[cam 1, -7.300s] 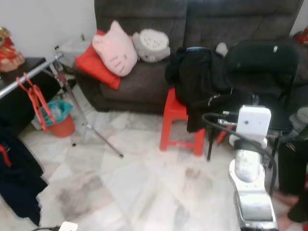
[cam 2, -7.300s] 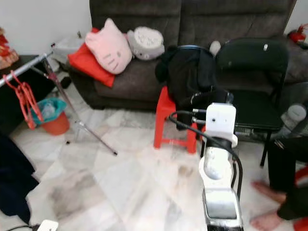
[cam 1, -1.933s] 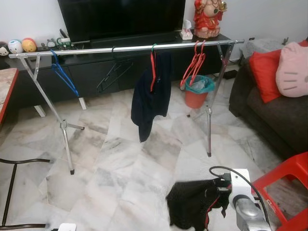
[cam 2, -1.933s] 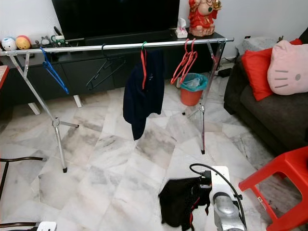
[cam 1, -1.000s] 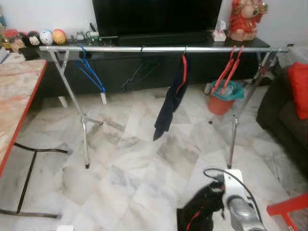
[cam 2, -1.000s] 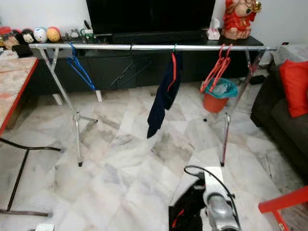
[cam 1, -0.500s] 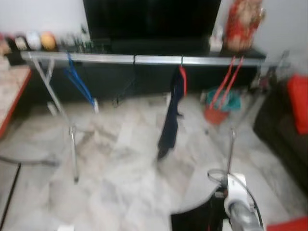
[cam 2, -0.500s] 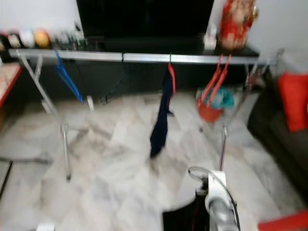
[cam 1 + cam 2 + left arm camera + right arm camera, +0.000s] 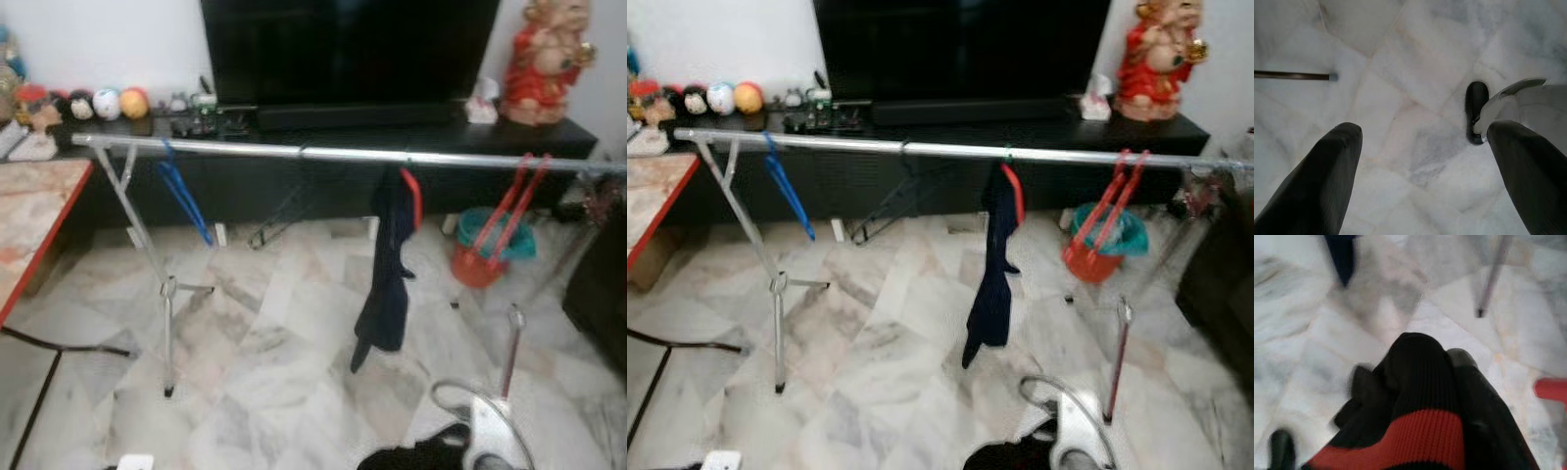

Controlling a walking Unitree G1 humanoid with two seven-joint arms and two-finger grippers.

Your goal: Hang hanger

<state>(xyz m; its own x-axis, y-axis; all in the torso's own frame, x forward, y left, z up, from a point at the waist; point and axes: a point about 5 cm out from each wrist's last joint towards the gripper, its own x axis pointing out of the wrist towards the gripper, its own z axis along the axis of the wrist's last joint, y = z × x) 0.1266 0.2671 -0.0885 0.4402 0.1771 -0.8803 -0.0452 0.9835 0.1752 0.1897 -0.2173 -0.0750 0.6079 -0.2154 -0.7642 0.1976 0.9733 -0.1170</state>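
A long silver clothes rail [image 9: 313,154] spans the room. On it hang a blue hanger [image 9: 184,201], a black hanger [image 9: 279,220], a navy garment [image 9: 384,284] on a red hanger [image 9: 415,196], and a pair of red hangers [image 9: 509,211]. My right arm [image 9: 490,436] is low in front of the rail with a black garment [image 9: 411,458] bunched at it. In the right wrist view this black knit with a red band [image 9: 1420,377] covers my right gripper [image 9: 1425,382]. My left gripper [image 9: 1425,132] hangs open over the marble floor.
Behind the rail stand a black TV console [image 9: 294,186], a TV [image 9: 343,49] and a red figurine [image 9: 544,59]. An orange bucket [image 9: 480,259] sits near the rack's right leg [image 9: 509,352]. A red-edged table [image 9: 39,225] is at the left, a dark sofa [image 9: 602,284] at the right.
The camera has swung from the sofa to the rail and come closer. The black garment left the stool and now hangs at my right gripper, low in the picture.
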